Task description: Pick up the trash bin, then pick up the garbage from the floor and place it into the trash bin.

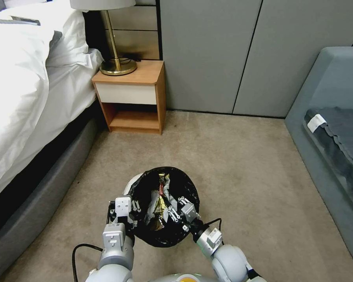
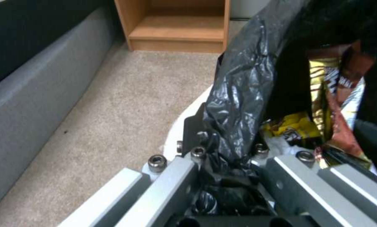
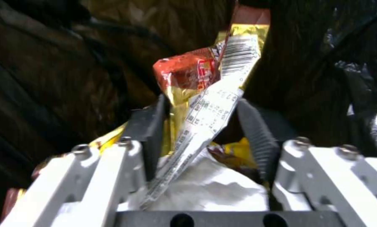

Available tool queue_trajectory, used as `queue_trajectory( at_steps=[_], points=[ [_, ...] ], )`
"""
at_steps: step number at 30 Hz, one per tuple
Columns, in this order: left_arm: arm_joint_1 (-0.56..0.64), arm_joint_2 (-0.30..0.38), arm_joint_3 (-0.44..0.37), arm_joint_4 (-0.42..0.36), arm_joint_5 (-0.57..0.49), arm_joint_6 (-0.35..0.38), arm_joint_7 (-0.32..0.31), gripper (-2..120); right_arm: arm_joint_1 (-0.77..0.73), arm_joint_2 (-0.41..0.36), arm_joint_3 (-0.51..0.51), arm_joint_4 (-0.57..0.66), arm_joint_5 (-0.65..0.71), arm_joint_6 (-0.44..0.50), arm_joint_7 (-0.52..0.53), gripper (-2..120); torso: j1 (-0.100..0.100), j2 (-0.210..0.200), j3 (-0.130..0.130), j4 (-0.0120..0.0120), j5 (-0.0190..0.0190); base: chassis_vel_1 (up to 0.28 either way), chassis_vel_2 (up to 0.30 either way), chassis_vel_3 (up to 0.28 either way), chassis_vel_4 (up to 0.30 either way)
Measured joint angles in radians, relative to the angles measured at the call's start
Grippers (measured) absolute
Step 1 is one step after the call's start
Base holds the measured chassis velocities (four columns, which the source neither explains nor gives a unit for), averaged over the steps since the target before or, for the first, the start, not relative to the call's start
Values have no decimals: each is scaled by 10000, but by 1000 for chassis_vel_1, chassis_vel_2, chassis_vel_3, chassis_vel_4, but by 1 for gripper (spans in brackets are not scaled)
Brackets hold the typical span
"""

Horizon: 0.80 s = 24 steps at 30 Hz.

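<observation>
Garbage, a red-and-gold snack wrapper (image 3: 205, 91), sits between my right gripper's (image 1: 175, 211) parted pads inside the trash bin (image 1: 164, 207), at 6 o'clock on the floor (image 1: 243, 164). My left gripper (image 1: 123, 207) clamps the bin's rim at 9 o'clock. I judge the bin already lifted, several wrappers in, carpet around bare, so little is left

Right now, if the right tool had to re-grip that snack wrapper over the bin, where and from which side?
Take the snack wrapper by its flat printed strip, coming down from above into the trash bin. The strip stands upright between the right tool fingers, which look open. Its crumpled red top offers less flat surface. The left tool pinches the bin's bag-lined rim.
</observation>
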<state>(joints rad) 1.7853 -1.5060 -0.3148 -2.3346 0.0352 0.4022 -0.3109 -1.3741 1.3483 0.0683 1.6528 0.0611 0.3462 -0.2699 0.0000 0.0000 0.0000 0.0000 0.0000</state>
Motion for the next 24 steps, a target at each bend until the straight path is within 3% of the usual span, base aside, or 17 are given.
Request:
queue_trajectory(
  at_steps=[14, 24],
  points=[
    [-88, -32, 8, 14, -21, 23, 15, 0, -680, -251, -35, 1516, -93, -33, 47, 98, 0, 0, 0, 0, 0, 0, 0, 0, 0],
    [-213, -79, -4, 248, 9, 47, 15, 0, -1336, -433, 46, 2935, -240, 88, 84, 100, 1, 0, -1, -1, 0, 0, 0, 0, 0]
  ],
)
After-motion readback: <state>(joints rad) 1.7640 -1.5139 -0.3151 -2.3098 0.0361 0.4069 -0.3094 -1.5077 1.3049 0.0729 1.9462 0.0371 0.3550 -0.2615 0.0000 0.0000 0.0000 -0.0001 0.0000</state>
